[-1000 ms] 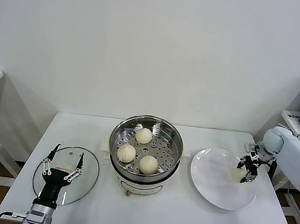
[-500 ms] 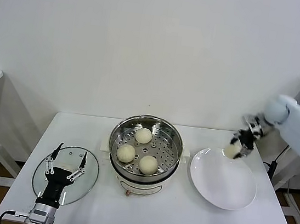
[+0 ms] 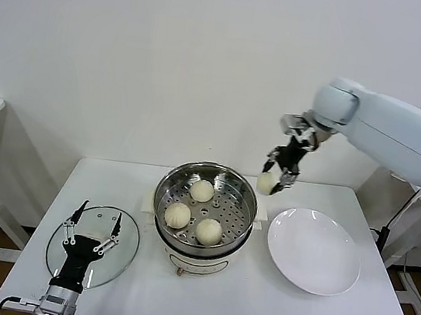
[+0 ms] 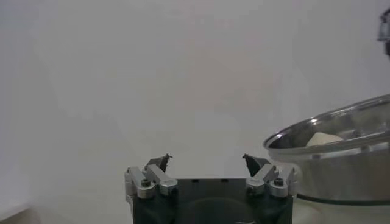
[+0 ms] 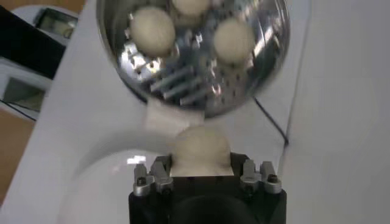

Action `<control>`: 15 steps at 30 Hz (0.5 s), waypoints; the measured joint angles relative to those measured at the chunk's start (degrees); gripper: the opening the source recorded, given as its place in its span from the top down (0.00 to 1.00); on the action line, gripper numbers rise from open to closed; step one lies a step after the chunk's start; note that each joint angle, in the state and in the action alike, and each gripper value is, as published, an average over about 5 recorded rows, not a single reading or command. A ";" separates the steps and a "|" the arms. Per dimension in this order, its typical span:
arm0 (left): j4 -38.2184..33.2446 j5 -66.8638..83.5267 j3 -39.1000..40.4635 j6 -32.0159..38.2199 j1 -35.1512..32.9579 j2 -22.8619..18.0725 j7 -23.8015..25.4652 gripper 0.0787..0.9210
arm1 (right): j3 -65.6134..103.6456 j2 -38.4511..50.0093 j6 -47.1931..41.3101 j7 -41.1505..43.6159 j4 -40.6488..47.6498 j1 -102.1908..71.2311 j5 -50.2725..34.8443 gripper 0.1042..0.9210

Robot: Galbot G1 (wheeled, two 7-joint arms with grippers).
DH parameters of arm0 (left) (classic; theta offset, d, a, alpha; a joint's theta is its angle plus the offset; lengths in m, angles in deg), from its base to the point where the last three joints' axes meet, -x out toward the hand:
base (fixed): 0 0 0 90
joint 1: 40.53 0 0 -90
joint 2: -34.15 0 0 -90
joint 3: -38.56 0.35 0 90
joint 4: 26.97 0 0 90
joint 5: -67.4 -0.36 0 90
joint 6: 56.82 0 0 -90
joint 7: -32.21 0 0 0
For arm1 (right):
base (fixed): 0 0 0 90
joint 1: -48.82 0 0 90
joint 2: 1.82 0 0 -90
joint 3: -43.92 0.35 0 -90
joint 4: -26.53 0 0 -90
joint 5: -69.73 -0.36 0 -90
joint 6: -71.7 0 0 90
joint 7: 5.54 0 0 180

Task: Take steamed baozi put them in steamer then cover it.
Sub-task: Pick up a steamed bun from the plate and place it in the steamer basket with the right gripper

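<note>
My right gripper pinches a smooth, round, doughy baozi in the air, just beside the shiny perforated steamer holding three more. My left gripper, spread wide, hovers over the glass cover.

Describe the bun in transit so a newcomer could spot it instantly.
Find the steel steamer mid-table. Just past its rim on the white plate's side, the right gripper holds one baozi in the air. The three other baozi lie on the steamer's perforated tray.
</note>
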 measured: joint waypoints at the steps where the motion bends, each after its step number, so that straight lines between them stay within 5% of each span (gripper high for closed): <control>1: 0.07 -0.01 0.06 0.04 0.04 -0.05 0.00 0.12 | -0.55 -0.79 -0.31 -0.31 -0.20 0.15 -0.29 0.32; 15: 0.78 -0.03 -0.13 0.34 0.33 -0.11 -0.02 0.12 | -4.77 -9.62 -2.64 -4.20 1.20 -2.61 -0.21 0.32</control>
